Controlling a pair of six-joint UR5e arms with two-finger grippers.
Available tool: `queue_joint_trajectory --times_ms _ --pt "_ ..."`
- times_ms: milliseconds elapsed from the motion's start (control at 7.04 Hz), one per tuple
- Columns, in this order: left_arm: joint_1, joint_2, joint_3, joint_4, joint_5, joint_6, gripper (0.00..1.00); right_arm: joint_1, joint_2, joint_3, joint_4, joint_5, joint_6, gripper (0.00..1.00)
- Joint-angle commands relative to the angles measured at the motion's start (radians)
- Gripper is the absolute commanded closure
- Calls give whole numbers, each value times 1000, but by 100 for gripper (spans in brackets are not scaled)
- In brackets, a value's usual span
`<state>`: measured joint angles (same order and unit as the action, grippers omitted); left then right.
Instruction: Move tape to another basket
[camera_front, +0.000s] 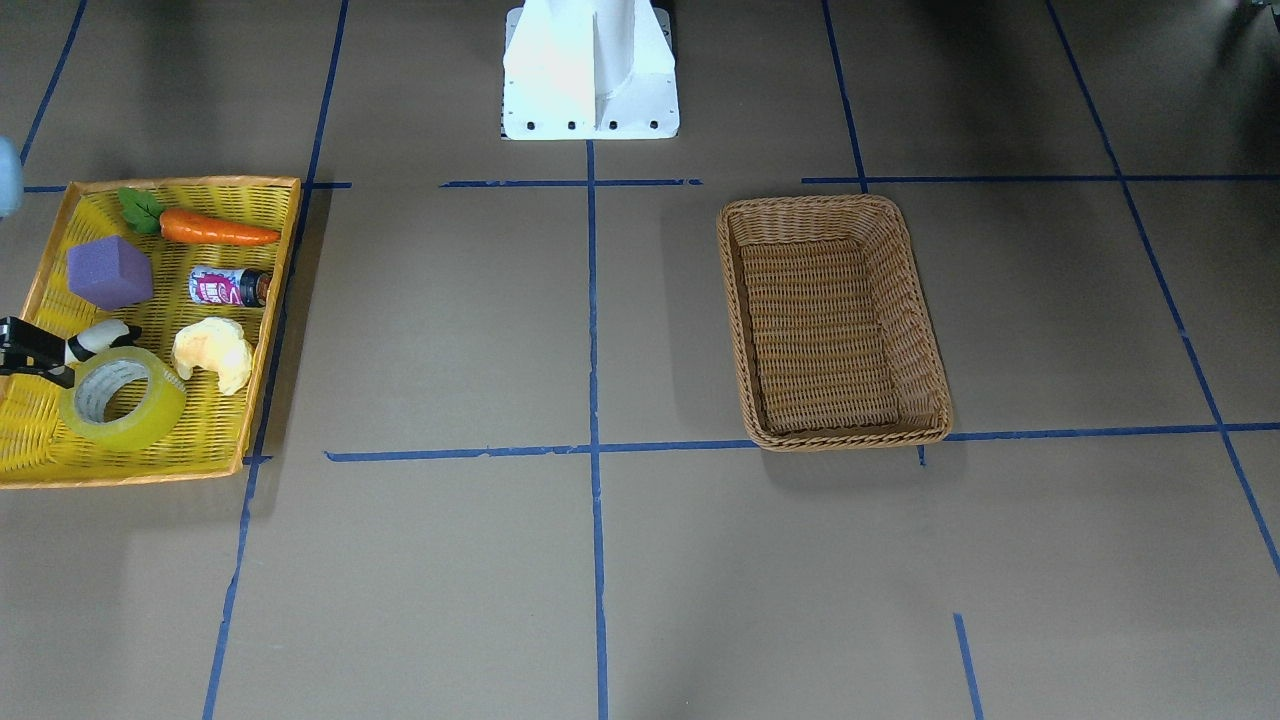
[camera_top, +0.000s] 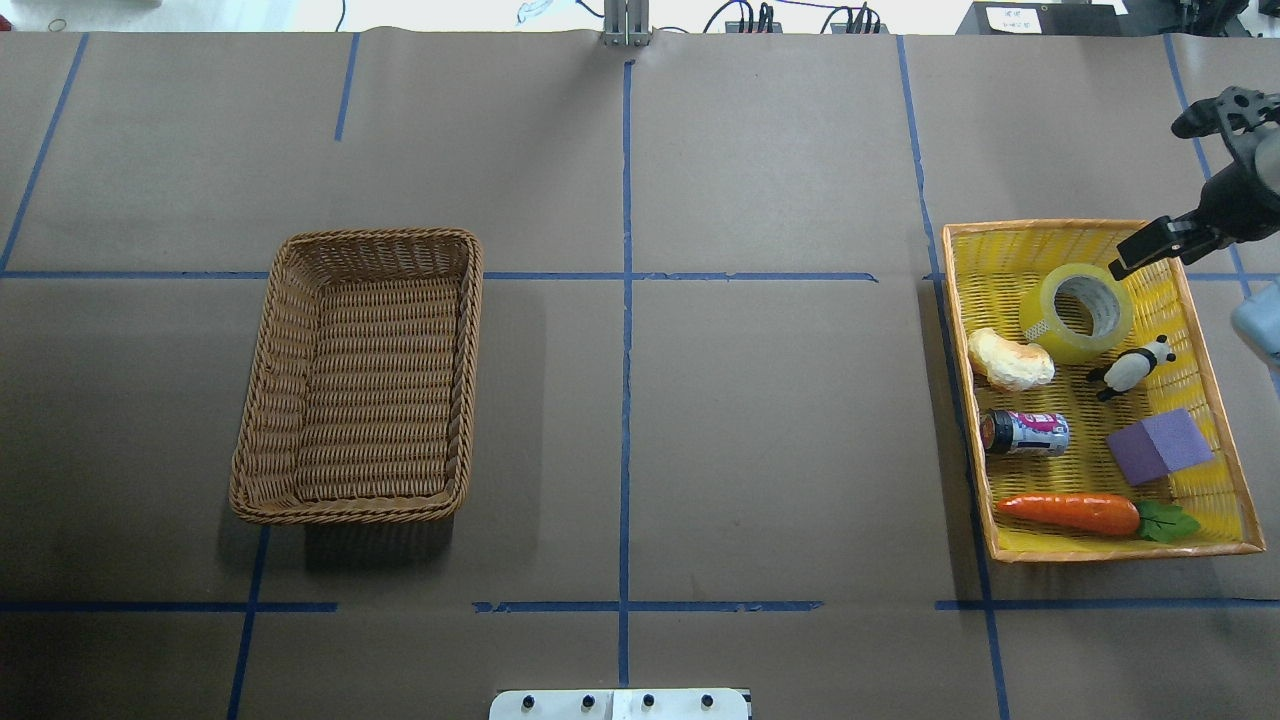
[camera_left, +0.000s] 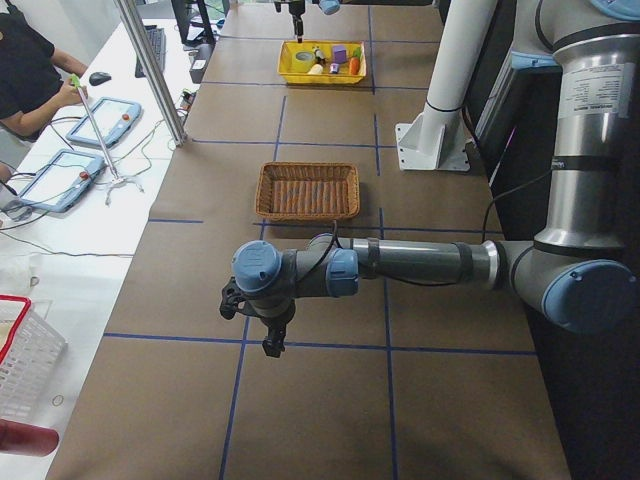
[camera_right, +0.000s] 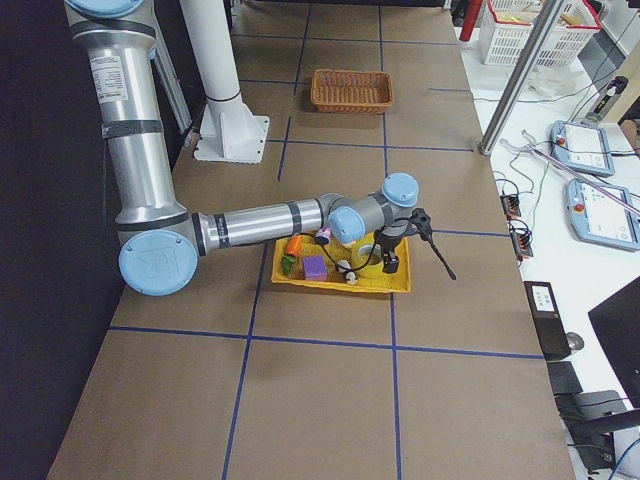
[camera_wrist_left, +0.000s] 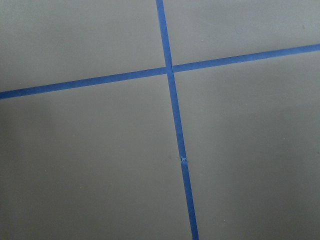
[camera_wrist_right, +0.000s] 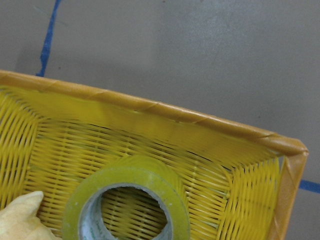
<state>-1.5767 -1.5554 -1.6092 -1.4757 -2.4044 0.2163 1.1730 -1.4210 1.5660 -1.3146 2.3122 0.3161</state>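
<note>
While your right claw (camera_top: 1145, 200) hangs open and empty, the tape (camera_top: 1065, 348) lying flat just below one finger in the yellow tray (camera_top: 1020, 226), an off-centre descent could, in my judgement, shove the tape against the panda toy (camera_top: 1130, 368) instead of gripping it.

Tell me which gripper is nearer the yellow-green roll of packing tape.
Right. The right gripper hangs open just beyond the tape, over the yellow woven tray's far corner. The left gripper is far off, over bare table past the brown wicker basket.
</note>
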Motion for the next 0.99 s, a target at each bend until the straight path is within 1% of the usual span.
queue_joint_trajectory --times_ms 0,426,852 --pt "1 0 0 0 -1 0 0 -44 28 -56 0 -31 0 0" --pt "0 0 0 -2 -1 0 0 -62 73 -141 0 -31 0 0" --pt "0 0 0 -2 -1 0 0 -76 73 -164 0 -33 0 0"
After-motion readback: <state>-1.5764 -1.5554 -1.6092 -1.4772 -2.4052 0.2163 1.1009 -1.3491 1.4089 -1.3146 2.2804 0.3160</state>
